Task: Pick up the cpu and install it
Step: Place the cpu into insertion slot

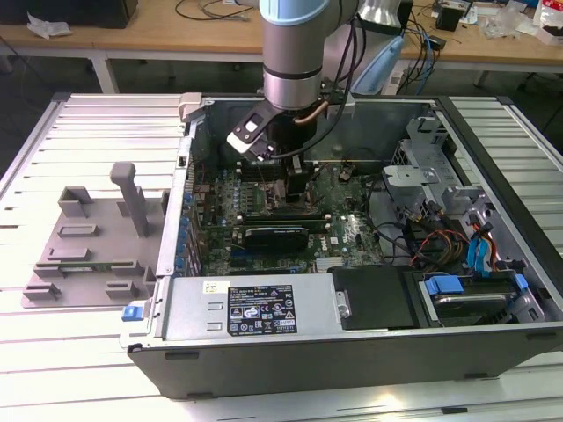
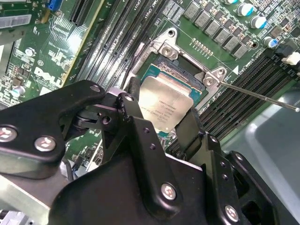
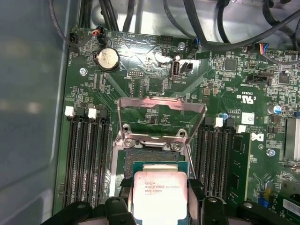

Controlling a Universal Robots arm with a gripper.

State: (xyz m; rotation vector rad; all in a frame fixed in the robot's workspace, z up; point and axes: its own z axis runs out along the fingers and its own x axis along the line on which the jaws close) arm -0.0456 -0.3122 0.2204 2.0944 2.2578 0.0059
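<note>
My gripper is closed down to the width of the cpu, with one black finger against each of two opposite edges, so I am pinching the chip between them. In both wrist views its silver-grey lid faces the cameras, and the green rim around the lid shows between my fingers.

The cpu hangs over the socket and covers the part nearer my gripper, while the far part is uncovered. I cannot tell whether the chip already touches the socket or sits just above it.

Beyond the socket the metal load plate stands swung open on its hinge. The thin lever sticks out to one side, free of the plate. Banks of black memory slots run along both sides of the socket on the green motherboard, and a round coin cell sits further off.

In the exterior view my arm reaches straight down into the open case, which lies on a slatted metal surface. A grey fixture rests just beside the case, on the exterior view's left.
</note>
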